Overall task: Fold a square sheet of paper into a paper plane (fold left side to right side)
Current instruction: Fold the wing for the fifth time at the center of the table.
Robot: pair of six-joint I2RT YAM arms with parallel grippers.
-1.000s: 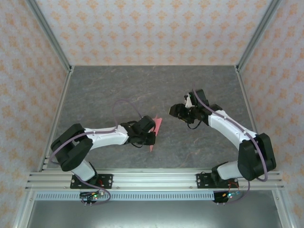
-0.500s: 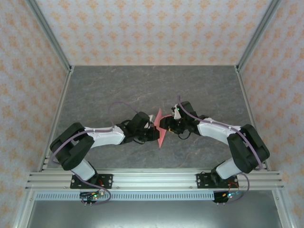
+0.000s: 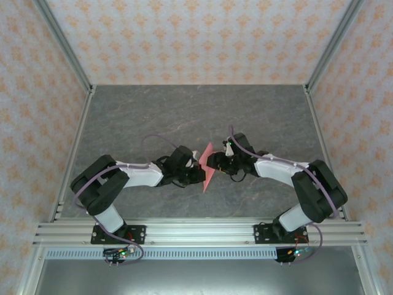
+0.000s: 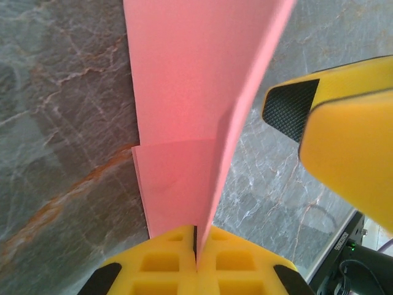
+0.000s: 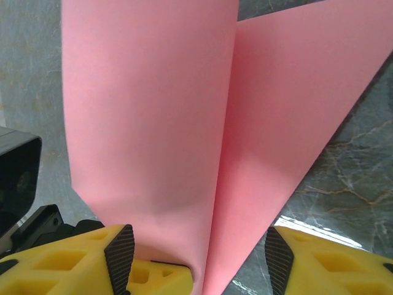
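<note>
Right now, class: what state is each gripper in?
Left gripper: shut on the folded salmon-pink paper sheet.
Right gripper: open beside that sheet.

Centre of the grey marbled stone worktop (image 3: 153,117): the folded salmon-pink paper sheet (image 3: 207,167) stands on edge above it, between both arms. Left hand (image 3: 196,174) lies to its left, clamped on it; right hand (image 3: 215,161) lies to its right, both fingers on that side.

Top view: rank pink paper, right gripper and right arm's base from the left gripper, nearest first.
1. pink paper, pinched in the left gripper.
2. right gripper, just across the paper.
3. right arm's base, far off at bottom right.
</note>
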